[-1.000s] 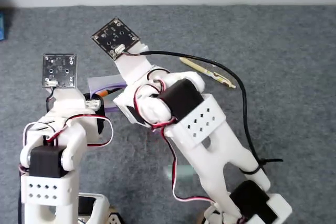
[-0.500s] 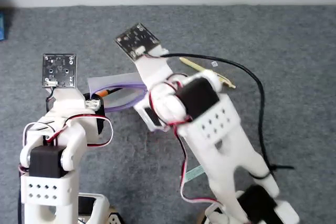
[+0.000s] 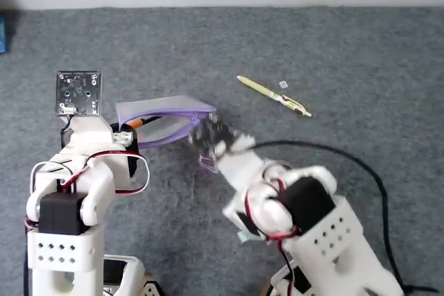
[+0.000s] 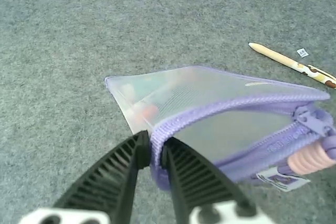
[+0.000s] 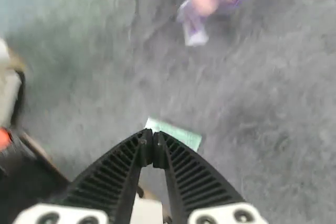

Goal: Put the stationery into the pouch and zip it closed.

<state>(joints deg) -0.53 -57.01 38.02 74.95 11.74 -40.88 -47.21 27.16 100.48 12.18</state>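
Note:
The translucent pouch (image 3: 168, 117) with a purple zip lies left of centre, something orange (image 4: 147, 113) showing through its wall. My left gripper (image 4: 153, 151) is shut on the pouch's purple zip edge at its left end. The zip's peach pull (image 4: 310, 158) sits at the pouch's far right corner, beside a small tag (image 5: 193, 34). A yellow pen (image 3: 273, 96) lies on the table to the right of the pouch. My right gripper (image 5: 153, 145) is shut with nothing in it, near the table's front, well above a small green slip (image 5: 177, 132).
The table is grey carpet (image 3: 361, 53). A tiny white scrap (image 3: 283, 84) lies by the pen. The right arm's black cable (image 3: 361, 168) curves over the right side. A white wall runs along the far edge.
My right arm has drawn back from over the pouch toward the table's front, uncovering the pouch. The left arm and pouch have kept still.

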